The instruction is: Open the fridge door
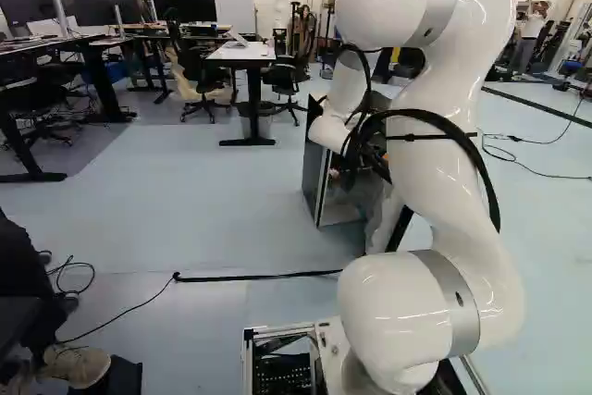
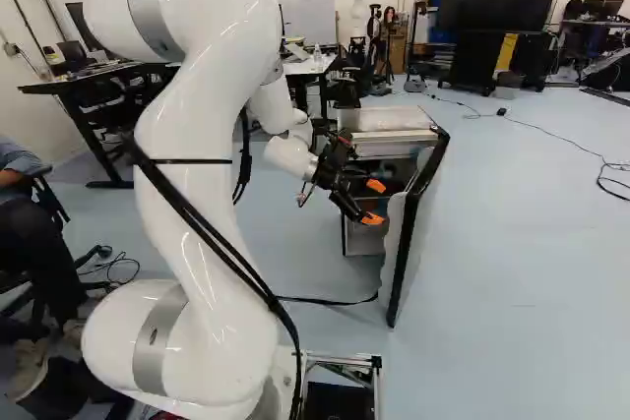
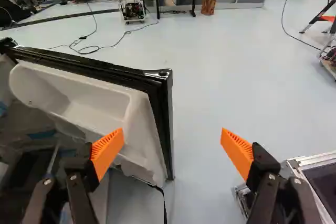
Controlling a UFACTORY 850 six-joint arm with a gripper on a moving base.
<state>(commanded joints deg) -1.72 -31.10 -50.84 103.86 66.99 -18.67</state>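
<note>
The door [image 2: 411, 206] is held out, swung open on the fridge [image 2: 389, 118]; its edge is seen between the claw's [image 2: 373, 202] wide-spread fingers. The floor [image 1: 203, 201] is crossed by a cable [image 1: 259, 277]; another robot [image 3: 131, 4] is seen beyond.

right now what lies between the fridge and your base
A black cable on the floor, running across between the fridge and my base; both base views show it.

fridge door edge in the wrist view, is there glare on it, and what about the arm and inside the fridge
Wrist view: bright glints on the glossy black door edge, strongest at its corner; the fridge interior lies in shadow. Left base view: small bright reflections on the white arm.
</note>
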